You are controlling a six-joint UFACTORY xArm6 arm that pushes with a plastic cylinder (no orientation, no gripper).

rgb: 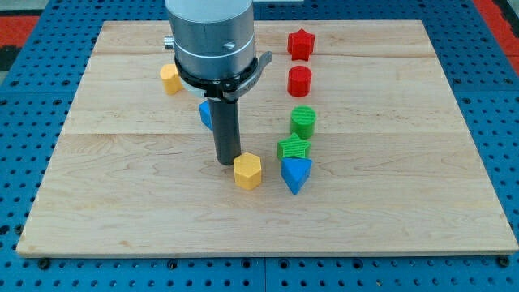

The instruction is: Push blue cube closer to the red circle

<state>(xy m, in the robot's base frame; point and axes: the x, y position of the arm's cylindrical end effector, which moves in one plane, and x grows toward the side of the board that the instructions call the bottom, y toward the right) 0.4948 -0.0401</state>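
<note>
Seven blocks on the table right now, and here's the count: two red, two green, two yellow, and two blue pieces if you include the one half hidden, so make that eight. The reds sit near the view's top: a red star with a red cylinder, the task's red circle, just below it. Under those, a ribbed green cylinder, then a green star-shaped block touching a blue triangular block at the bottom of that column. A yellow hexagon lies near the view's bottom, and a second yellow block, shape hard to read, sits at the upper left.

The blue cube peeks out from behind the rod on its left, mostly covered, well apart from the red cylinder. My tip is down on the pale wooden planks, just beside the yellow hexagon's upper-left edge. No claw here, only the straight dark rod under a grey housing. No containers in play. The blocks look like matte plastic, and blue pegboard surrounds the table.
</note>
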